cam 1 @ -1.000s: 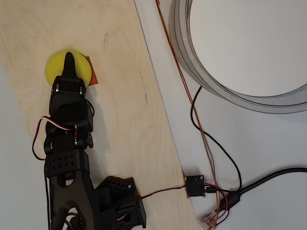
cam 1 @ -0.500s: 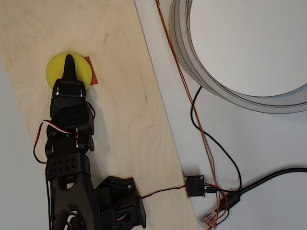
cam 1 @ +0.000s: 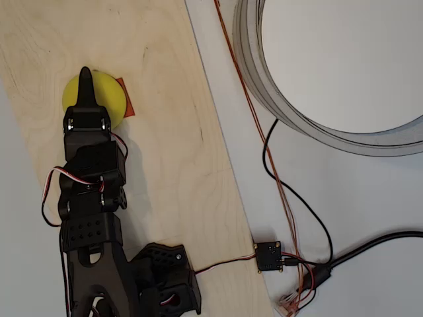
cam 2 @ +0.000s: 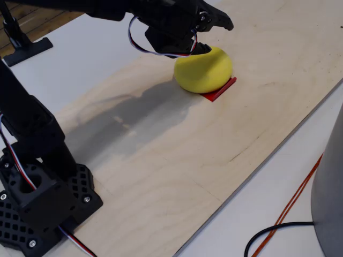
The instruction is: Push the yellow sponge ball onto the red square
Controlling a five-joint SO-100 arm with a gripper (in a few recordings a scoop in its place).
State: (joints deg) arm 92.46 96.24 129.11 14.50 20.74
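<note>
The yellow sponge ball (cam 1: 109, 99) rests on the wooden board (cam 1: 172, 145), covering most of the red square (cam 1: 127, 105). Just a red strip shows at the ball's right edge in the overhead view. In the fixed view the red square (cam 2: 221, 89) peeks out under the near right side of the ball (cam 2: 206, 72). My black gripper (cam 1: 84, 74) reaches over the left part of the ball, fingers part open, its tip past the ball's far edge. The fixed view shows the gripper (cam 2: 222, 22) part open above the ball's top, holding nothing.
The arm's base (cam 1: 158, 277) stands at the board's near end. To the right, off the board, lie a large grey ring (cam 1: 264, 79), an orange wire (cam 1: 264, 152), black cables (cam 1: 310, 218) and a small black connector box (cam 1: 268, 255).
The gripper has shifted left and further forward across the top of the ball. The ball and the red strip beside it have barely moved.
</note>
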